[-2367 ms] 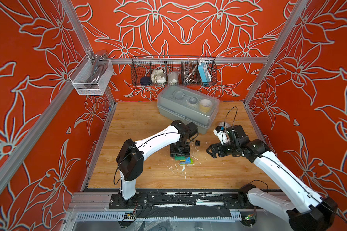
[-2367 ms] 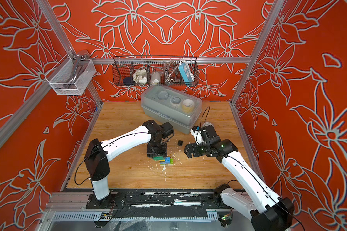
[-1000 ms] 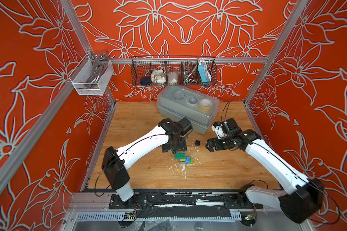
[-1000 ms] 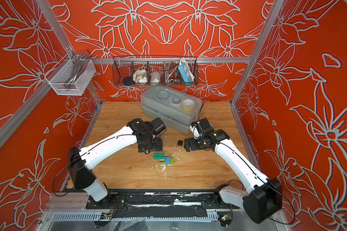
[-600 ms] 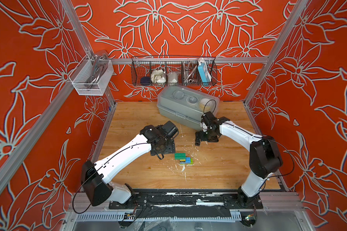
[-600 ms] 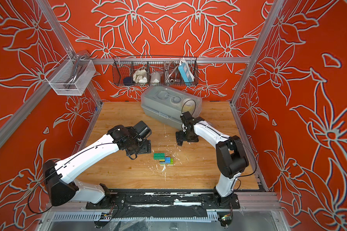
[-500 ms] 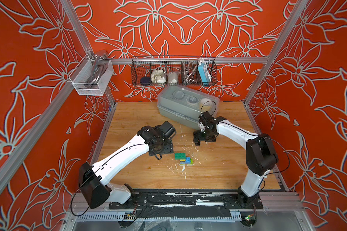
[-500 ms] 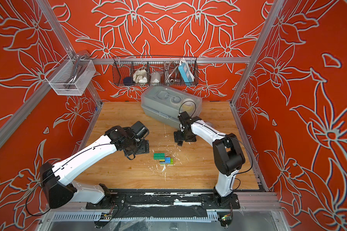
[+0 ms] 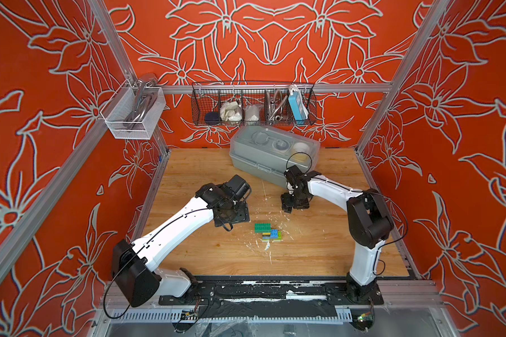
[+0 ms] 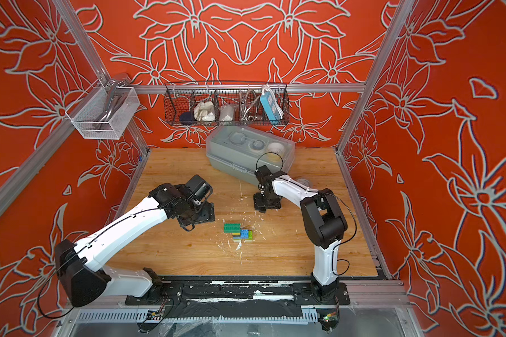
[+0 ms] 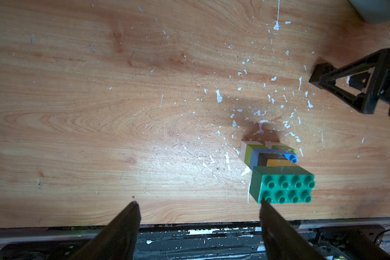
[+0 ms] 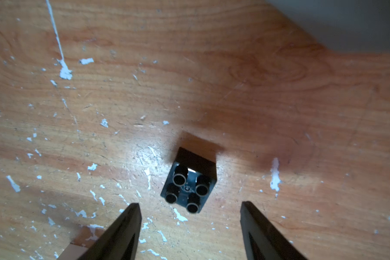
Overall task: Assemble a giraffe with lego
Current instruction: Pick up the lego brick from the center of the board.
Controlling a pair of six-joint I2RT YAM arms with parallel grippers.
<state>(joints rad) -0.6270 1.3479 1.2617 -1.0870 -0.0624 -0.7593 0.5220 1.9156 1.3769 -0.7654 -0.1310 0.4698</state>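
Orange-walled cell, wooden tabletop [image 9: 216, 256] with open wood along its left edge, part-built giraffe [image 9: 268, 232] mid-table, left gripper [image 11: 197, 202] spread wide beside it, right gripper [image 12: 189, 203] with fingers apart over a loose black brick [image 12: 189, 186], close to grey box [image 9: 254, 166].

Wood for the counter [image 9: 319, 253]: grained, with a smooth low sheen, scuffed and flecked with white chips. Hard, smooth, slightly glossy plastic for the stacked bricks [image 11: 282, 186] and the lone black brick [image 12: 189, 186]. Matt black plastic on the fingers [image 12: 122, 234]. Thin dark metal wire for the hanging basket [image 9: 246, 85]. Cloudy grey plastic for the lidded box [image 9: 254, 166].
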